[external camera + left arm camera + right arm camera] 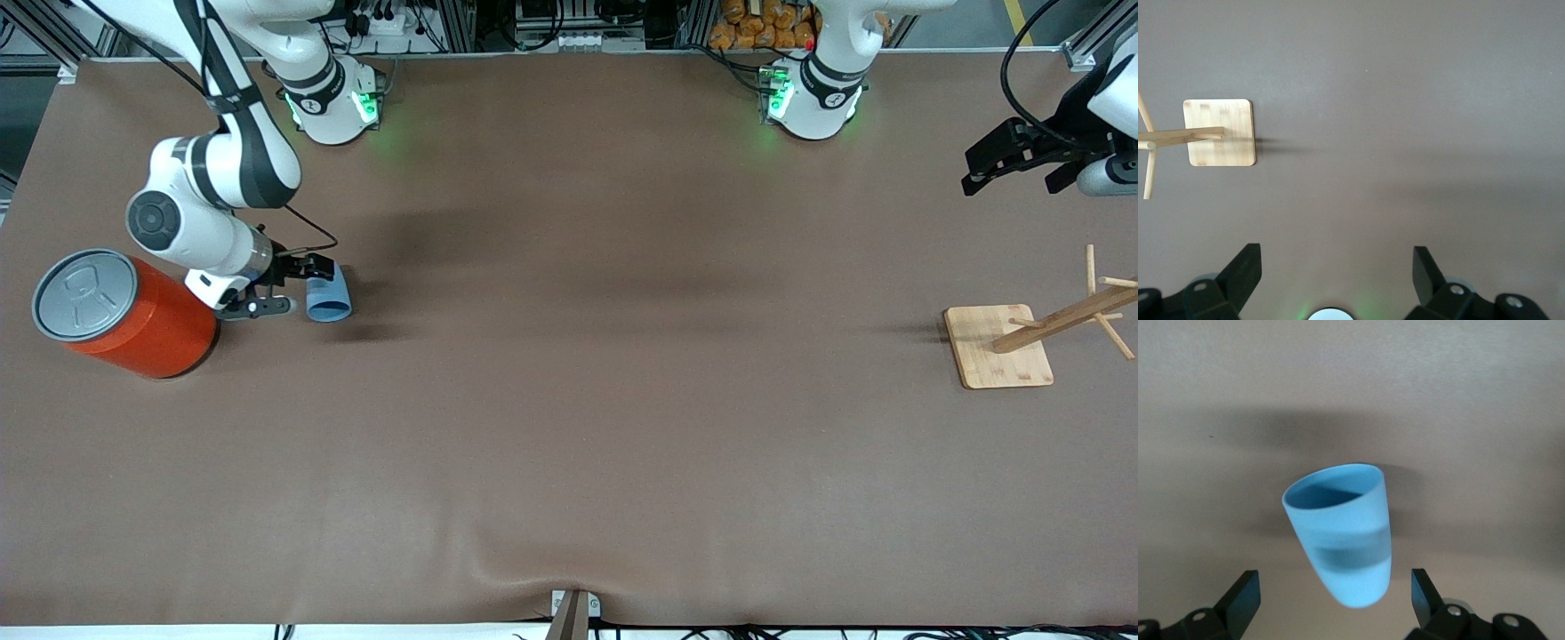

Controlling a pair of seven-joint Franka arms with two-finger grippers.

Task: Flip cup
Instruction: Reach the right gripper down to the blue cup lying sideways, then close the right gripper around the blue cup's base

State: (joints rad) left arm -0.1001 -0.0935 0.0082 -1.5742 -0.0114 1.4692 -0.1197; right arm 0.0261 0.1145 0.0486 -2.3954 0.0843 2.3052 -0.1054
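Observation:
The light-blue cup [328,299] lies on its side on the brown table, toward the right arm's end, beside the orange can. My right gripper [296,286] is low at the cup and open. In the right wrist view the cup [1341,533] shows its closed base between the spread fingers of that gripper [1335,593], touching neither, with its open mouth pointing away from the hand. My left gripper [1013,176] hangs open in the air over the left arm's end of the table, holding nothing; the left wrist view shows this gripper [1337,267] above the table, with the wooden peg rack in sight.
A large orange can with a grey lid [133,316] stands right beside the right wrist. A wooden peg rack on a square base [1000,348] stands toward the left arm's end, and this rack [1219,133] also shows in the left wrist view.

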